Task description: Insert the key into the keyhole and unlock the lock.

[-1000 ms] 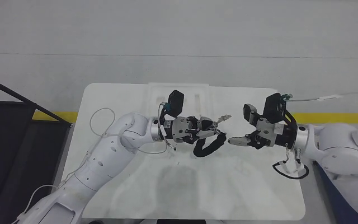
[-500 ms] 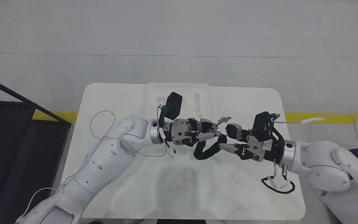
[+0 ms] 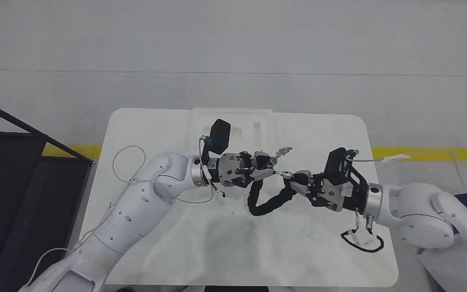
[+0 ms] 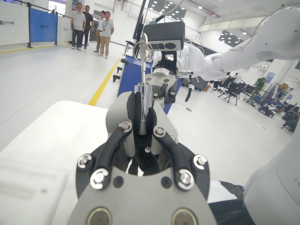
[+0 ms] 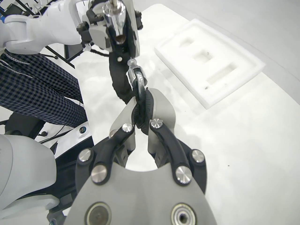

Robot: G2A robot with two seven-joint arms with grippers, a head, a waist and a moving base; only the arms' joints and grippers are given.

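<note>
Left gripper [image 4: 143, 108] is clamped tight: its fingers [image 4: 116, 115] squeeze the chrome lock barrel [image 4: 143, 94], barely any gap beyond the barrel itself. The key [image 4: 143, 54] sits in the barrel's end, ring dangling off it, all held up above the table [image 3: 146, 139]. Over to the right gripper [image 5: 141, 101], and its fingers [image 5: 161, 108] are pinched nearly together on the black cable [image 5: 118, 80], just behind the cable's chrome end piece [image 5: 135, 74]. That end piece points at the barrel, close to it, but whether they touch I cannot tell.

Against a second back, it's a different picture. The right gripper is no longer spread wide and well apart from the left one; it is now right beside it and has hold of the cable. The cable's loop, bunched under the left gripper before, now hangs in a longer curve between the two grippers.

Beyond them a white foam tray [image 5: 173, 52] lies flat on the table, three rectangular recesses cut into it, with a tiny dark speck or two I can't make out.
</note>
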